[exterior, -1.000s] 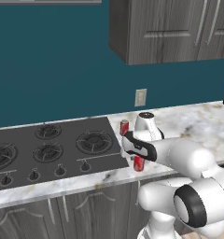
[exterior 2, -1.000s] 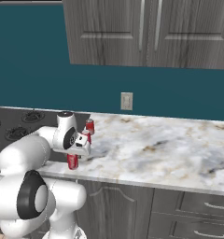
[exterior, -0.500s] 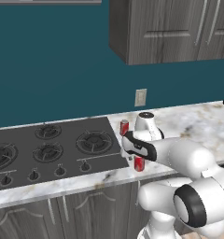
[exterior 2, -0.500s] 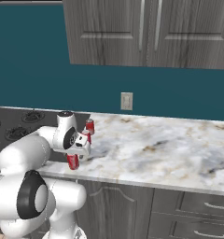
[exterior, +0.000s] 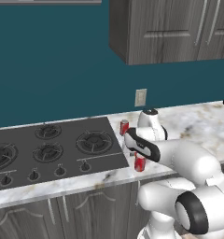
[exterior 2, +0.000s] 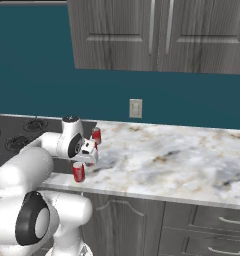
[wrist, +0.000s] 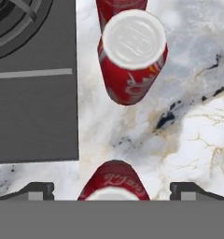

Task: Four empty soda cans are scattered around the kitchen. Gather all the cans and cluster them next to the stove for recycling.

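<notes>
Gripper (wrist: 112, 190) spread wide, fingers (wrist: 37, 190) clear of the near soda can (wrist: 114, 181) standing between them – Coca-Cola script on it clear enough to read; two more cans (wrist: 132, 53) upright beyond, just beside the stove (wrist: 34, 88) on the marble counter (wrist: 188, 135)

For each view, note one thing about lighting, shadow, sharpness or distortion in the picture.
Left base view: flat, even light, no glare on the stove. Right base view: grey veining, not a shadow, on the counter beside the gripper. Hand view: sharp, but the middle soda can looks swollen at the top and tapers down.
</notes>
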{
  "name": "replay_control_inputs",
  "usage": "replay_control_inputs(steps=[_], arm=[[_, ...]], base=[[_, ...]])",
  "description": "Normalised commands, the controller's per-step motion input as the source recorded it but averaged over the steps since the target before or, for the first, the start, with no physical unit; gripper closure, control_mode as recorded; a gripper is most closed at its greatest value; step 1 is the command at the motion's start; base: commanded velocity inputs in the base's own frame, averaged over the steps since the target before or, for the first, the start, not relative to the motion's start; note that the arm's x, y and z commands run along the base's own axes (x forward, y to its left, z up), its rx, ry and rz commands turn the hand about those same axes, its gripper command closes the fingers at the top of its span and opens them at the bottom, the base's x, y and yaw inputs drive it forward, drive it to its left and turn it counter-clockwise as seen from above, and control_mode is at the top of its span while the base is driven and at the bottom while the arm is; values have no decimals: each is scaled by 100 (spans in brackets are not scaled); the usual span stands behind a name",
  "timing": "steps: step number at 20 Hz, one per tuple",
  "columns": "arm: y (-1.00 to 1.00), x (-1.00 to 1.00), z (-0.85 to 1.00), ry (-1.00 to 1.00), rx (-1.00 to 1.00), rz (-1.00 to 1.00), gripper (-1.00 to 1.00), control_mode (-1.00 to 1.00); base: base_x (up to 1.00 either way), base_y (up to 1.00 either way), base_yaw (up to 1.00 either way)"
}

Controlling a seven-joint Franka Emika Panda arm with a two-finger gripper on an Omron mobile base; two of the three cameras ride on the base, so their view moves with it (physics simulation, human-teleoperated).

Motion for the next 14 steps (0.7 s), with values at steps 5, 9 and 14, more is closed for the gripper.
replay_control_inputs(steps=[5,9,14], arm=[[-6,-15,25,-11,3,0,-100,-100],[0,-26,25,-9,2,0,-100,-100],[0,-48,36,-10,2,-2,-100,-100]], base=[[0,0,0],[0,0,0],[0,0,0]])
